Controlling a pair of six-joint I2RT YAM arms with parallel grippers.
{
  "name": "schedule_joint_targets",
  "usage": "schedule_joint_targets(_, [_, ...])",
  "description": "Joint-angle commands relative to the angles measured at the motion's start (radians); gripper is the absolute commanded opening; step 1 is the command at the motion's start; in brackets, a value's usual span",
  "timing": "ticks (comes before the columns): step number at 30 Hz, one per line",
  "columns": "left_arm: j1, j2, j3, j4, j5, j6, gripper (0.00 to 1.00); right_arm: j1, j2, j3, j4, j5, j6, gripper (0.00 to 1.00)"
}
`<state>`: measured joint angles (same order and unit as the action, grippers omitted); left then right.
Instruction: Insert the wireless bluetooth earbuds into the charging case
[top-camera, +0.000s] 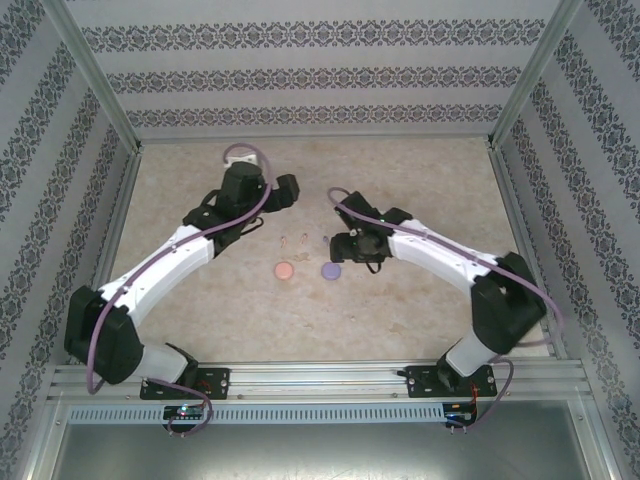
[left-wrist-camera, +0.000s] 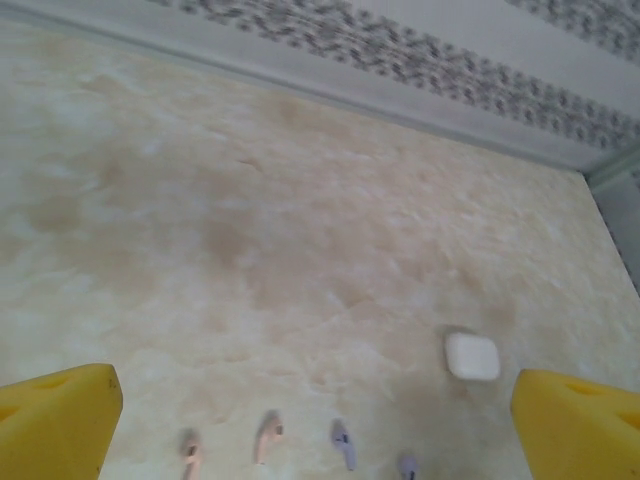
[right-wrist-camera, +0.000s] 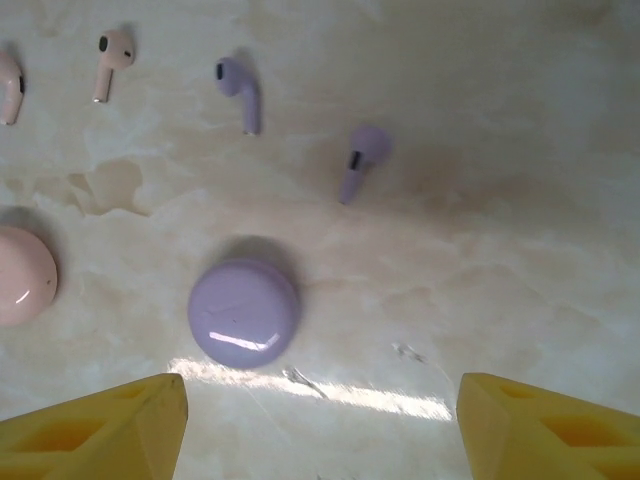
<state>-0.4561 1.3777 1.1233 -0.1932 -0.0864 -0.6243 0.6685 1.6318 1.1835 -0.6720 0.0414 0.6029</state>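
Right gripper (right-wrist-camera: 320, 430): its two yellow fingers are spread apart with nothing between them, hovering above the marbled beige table (right-wrist-camera: 520, 260), close to a purple case (right-wrist-camera: 243, 312). Left gripper (left-wrist-camera: 315, 430): also spread wide and empty, facing the far wall. Seen from overhead, both white-and-black arms reach out from the near edge and bend inward toward the table's middle.

The purple case is round, glossy and closed. A round pink case (right-wrist-camera: 22, 275) sits beside it, not touching. A smaller white case (left-wrist-camera: 472, 356) lies alone, farther out.

Beyond the round cases, tiny stemmed buds lie loose in a row: a purple earbud (right-wrist-camera: 238, 90), a second purple earbud (right-wrist-camera: 358, 160), a pinkish earbud (right-wrist-camera: 110, 58), and another pinkish earbud (right-wrist-camera: 8, 88) at the frame's edge.
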Motion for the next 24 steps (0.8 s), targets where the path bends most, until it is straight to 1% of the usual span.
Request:
schedule_joint_targets(1, [0.065,-0.086,-0.046,0.020,0.017,-0.094,0.99,0.024,0.093,0.081,-0.038,0.049,-0.041,0.70])
schedule_joint_targets(4, [0.096,-0.136,-0.092,0.039,0.050,-0.084,0.99,0.040,0.173,0.137,-0.057,0.042,-0.077,0.69])
schedule_joint_targets(6, [0.106,-0.162,-0.110,0.028,0.022,-0.096,0.99,0.049,0.214,0.175,-0.076,0.037,-0.102,0.69])
schedule_joint_targets(8, [0.115,-0.190,-0.142,0.056,0.012,-0.085,0.99,0.059,0.253,0.206,-0.098,0.035,-0.129,0.69])
schedule_joint_targets(10, [0.122,-0.215,-0.177,0.088,-0.008,-0.109,0.99,0.065,0.282,0.228,-0.115,0.034,-0.150,0.69])
schedule_joint_targets(12, [0.133,-0.229,-0.192,0.099,0.003,-0.106,0.99,0.071,0.307,0.245,-0.126,0.028,-0.164,0.69])
schedule_joint_targets(13, [0.138,-0.225,-0.172,0.066,0.016,-0.094,0.99,0.073,0.318,0.251,-0.130,0.021,-0.170,0.69])
schedule_joint_targets(14, [0.141,-0.216,-0.141,0.002,-0.004,-0.110,0.99,0.076,0.330,0.259,-0.133,0.017,-0.175,0.69])
schedule_joint_targets(16, [0.152,-0.200,-0.107,-0.063,-0.005,-0.124,0.99,0.078,0.349,0.268,-0.138,0.012,-0.183,0.68])
schedule_joint_targets(20, [0.182,-0.216,-0.133,-0.058,0.015,-0.177,0.99,0.085,0.378,0.273,-0.141,0.003,-0.190,0.67])
schedule_joint_targets(24, [0.188,-0.224,-0.133,-0.055,0.055,-0.143,0.99,0.085,0.393,0.263,-0.143,0.003,-0.196,0.65])
